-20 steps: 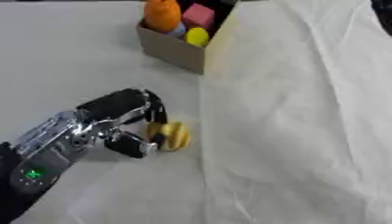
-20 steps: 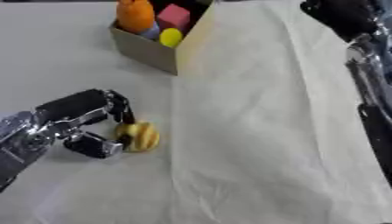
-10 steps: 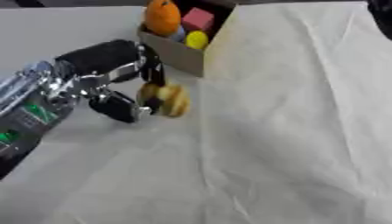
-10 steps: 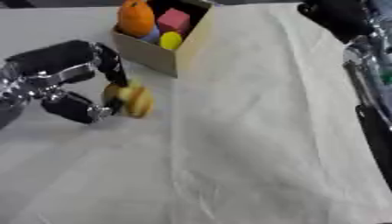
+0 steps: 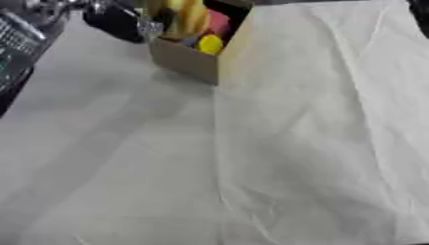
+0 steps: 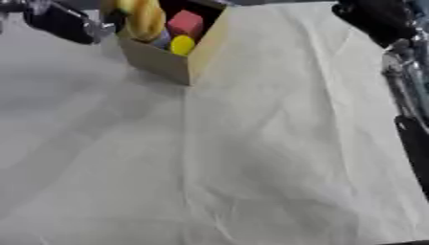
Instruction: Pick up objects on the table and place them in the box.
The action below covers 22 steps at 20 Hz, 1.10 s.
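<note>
My left hand [image 6: 63, 21] is at the top left, right beside the open cardboard box [image 6: 159, 60]. Its dark fingers are curled on a yellow-brown rounded object [image 6: 144, 19], which hangs over the box's left side, blurred by motion. Inside the box lie a pink cube [image 6: 186, 22] and a small yellow ball [image 6: 182, 45]. My right hand [image 6: 377, 19] shows as a dark shape at the top right, above the cloth and away from the box; its fingers are not clear.
A creased white cloth [image 6: 285, 143] covers the middle and right of the table, with the box standing at its upper left edge. Bare grey table [image 5: 75, 124] lies to the left. My right forearm [image 6: 411, 105] runs down the right edge.
My left hand has lifted the yellow-brown object off the grey table and carried it up and away to the box's opening. The right arm has stayed in place.
</note>
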{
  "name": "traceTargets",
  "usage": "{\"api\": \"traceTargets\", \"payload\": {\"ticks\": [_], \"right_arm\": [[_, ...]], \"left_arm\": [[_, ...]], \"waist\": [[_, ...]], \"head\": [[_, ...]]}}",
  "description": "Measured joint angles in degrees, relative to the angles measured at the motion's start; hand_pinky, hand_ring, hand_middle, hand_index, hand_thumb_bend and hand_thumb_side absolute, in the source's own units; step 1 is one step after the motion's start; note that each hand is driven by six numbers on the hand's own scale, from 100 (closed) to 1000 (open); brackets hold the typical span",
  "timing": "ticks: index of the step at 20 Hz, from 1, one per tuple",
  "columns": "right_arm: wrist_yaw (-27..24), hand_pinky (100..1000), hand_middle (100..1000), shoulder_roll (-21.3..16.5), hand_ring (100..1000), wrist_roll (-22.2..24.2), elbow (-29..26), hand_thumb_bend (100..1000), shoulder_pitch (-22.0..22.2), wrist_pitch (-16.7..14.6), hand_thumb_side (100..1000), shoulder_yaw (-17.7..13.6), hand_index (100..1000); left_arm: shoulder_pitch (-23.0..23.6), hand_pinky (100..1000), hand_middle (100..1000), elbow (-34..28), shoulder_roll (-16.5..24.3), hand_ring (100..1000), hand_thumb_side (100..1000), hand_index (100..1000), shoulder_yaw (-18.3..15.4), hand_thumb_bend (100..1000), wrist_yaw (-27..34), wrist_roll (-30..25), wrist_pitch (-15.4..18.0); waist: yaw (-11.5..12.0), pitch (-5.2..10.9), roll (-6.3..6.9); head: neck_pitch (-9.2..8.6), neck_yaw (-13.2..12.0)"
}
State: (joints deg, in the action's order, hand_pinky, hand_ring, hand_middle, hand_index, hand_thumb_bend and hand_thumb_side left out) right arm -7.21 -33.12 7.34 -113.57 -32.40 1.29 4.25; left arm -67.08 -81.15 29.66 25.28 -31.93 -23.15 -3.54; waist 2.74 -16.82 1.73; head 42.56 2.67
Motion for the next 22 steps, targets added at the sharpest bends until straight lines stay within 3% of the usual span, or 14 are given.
{"api": "traceTargets", "payload": {"ticks": [7,13,17,21,22], "right_arm": [[0.0,931,651,-0.08,700,0.21,-0.01,100,-1.35,-0.21,565,0.06,796],[-0.01,931,652,-0.07,700,0.31,-0.01,100,-1.9,-0.23,565,0.36,796],[-0.01,931,652,-0.05,700,0.39,-0.01,100,-1.91,-0.27,565,0.37,796],[-0.01,931,652,0.07,700,0.42,-0.01,100,-1.89,-0.26,566,0.37,796],[-0.01,931,652,0.07,700,0.42,-0.01,100,-1.87,-0.25,566,0.37,796]], "left_arm": [[-3.99,706,581,20.29,-7.96,613,124,619,-5.91,181,-6.05,2.05,7.05],[-6.15,717,590,31.94,-12.84,623,167,634,-9.59,226,-12.56,5.08,11.18],[-6.95,751,666,36.49,-15.03,687,297,757,-11.57,443,-17.26,7.26,12.62],[-7.01,778,734,37.49,-15.56,739,456,853,-12.61,586,-21.91,8.42,12.42],[-6.99,777,733,37.05,-15.56,738,463,852,-12.77,586,-22.58,8.6,12.29]], "waist": [[-1.36,-0.88,-0.29],[-1.96,-1.04,-0.39],[-2.46,-1.08,-0.36],[-2.46,-1.08,-0.24],[-2.42,-1.08,-0.23]], "head": [[-0.88,-1.92],[-1.6,-2.67],[-1.98,-2.9],[-2.27,-3.0],[-2.27,-2.99]]}}
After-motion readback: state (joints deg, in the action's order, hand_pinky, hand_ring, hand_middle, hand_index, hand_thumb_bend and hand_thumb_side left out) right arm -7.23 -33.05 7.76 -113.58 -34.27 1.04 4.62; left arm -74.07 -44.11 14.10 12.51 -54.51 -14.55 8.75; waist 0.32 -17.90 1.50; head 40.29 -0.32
